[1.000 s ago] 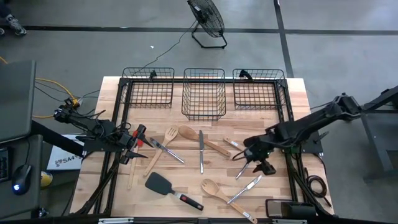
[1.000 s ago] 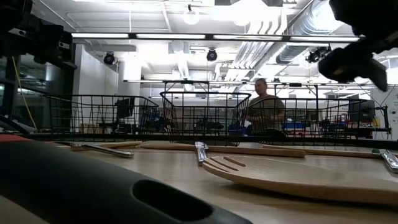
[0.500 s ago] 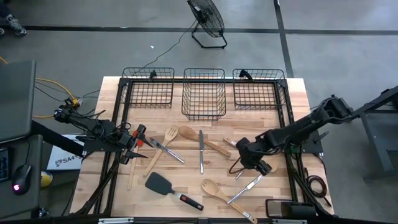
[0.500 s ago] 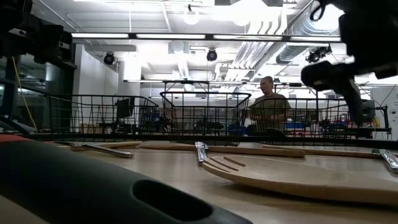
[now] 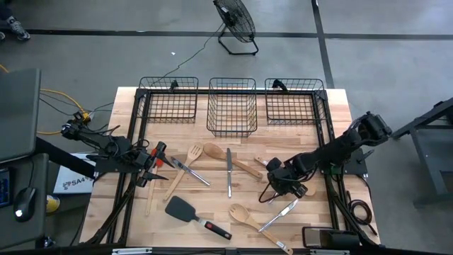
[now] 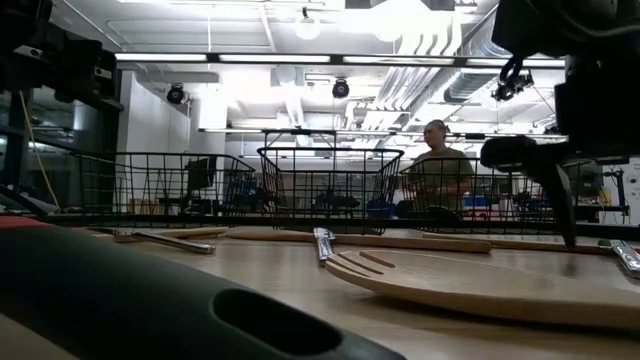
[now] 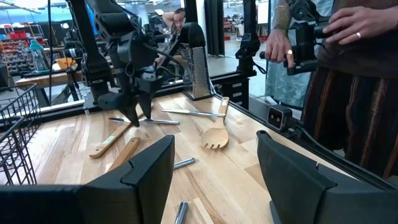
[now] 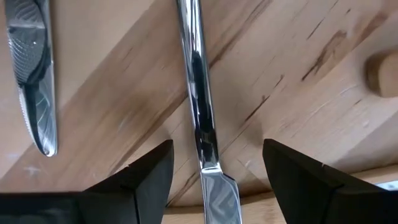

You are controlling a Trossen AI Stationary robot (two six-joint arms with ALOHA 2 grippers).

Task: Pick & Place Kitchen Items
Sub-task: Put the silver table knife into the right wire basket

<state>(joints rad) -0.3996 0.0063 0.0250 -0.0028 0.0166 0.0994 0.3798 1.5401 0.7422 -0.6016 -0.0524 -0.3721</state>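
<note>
- The right pincer (image 5: pixel 277 185) is hanging low over the bench (image 5: pixel 340 120), fingers (image 8: pixel 298 180) spread wide and gripping nothing.
- A silver utensil (image 8: pixel 198 118) is lying flat between those fingers, its long axis running straight out ahead of the pincer.
- The left pincer (image 5: pixel 157 164) is waiting open and empty at the bench's left side.

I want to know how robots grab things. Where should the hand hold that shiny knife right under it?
Probably the thin handle, from straight above. The knife lies flat on the table, and in the right wrist view its narrow shaft runs between the right hand's open fingers, one on each side. Closing across that slim part looks easier than across the wider end.
</note>
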